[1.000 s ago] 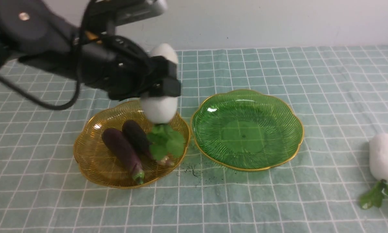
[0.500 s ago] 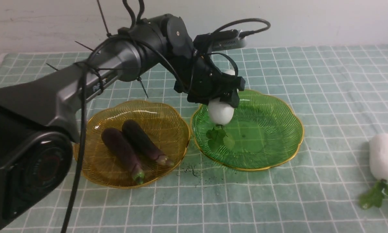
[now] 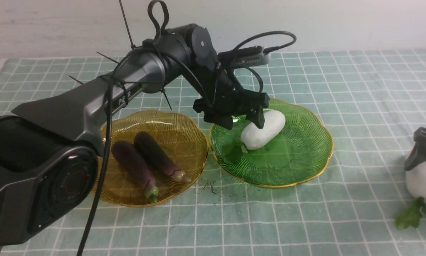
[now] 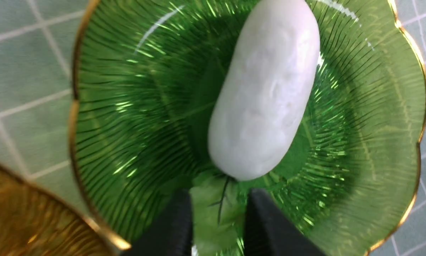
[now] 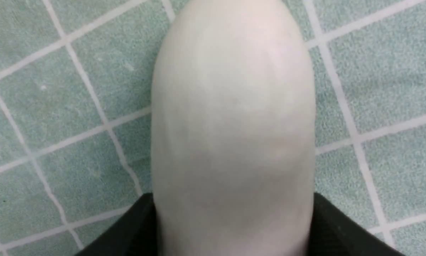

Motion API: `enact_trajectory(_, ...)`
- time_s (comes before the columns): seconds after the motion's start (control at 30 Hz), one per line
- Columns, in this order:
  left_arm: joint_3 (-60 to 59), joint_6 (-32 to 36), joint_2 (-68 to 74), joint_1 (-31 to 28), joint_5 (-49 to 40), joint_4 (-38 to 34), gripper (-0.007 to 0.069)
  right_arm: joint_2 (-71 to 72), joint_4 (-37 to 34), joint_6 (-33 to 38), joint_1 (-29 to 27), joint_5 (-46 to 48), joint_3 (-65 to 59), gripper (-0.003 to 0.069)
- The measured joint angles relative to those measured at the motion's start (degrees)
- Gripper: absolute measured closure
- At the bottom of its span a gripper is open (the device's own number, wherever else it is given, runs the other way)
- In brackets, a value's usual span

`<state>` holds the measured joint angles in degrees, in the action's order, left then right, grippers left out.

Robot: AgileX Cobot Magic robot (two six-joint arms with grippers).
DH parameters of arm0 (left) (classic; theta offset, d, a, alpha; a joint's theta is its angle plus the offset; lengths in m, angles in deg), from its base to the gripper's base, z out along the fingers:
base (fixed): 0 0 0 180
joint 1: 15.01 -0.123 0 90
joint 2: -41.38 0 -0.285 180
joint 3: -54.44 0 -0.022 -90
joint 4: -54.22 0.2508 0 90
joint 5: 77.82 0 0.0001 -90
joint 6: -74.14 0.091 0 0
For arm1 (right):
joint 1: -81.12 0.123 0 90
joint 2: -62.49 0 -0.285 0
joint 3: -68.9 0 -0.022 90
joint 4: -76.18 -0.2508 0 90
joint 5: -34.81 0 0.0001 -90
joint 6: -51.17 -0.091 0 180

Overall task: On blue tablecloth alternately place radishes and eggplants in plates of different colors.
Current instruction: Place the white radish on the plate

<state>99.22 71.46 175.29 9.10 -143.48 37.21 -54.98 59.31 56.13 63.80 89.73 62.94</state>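
White lettering is printed on the grey link of the left arm [image 3: 92, 103], at the near left of the scene. It begins "PI"; the remaining letters are crossed by a black cable [image 3: 108, 117] and cannot be read.

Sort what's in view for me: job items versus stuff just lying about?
Job: blue tablecloth; amber plate holding green-tipped eggplant and tan-tipped eggplant; green plate holding one radish; second radish on the cloth.
Lying about: dark specks on the cloth near the plates.
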Motion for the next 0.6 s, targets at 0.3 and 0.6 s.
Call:
enact_trajectory(0.3,-1.0,0.4,-15.5,-0.6,-5.3,8.4,0.0632,8.0,-20.8,8.6,5.4,2.8,6.1,0.0199)
enact_trajectory(0.6,-21.3,1.2,-32.0,-0.6,-2.7,9.2,0.0632,0.8,-28.8,12.4,21.9,-6.2,9.9,0.0199)
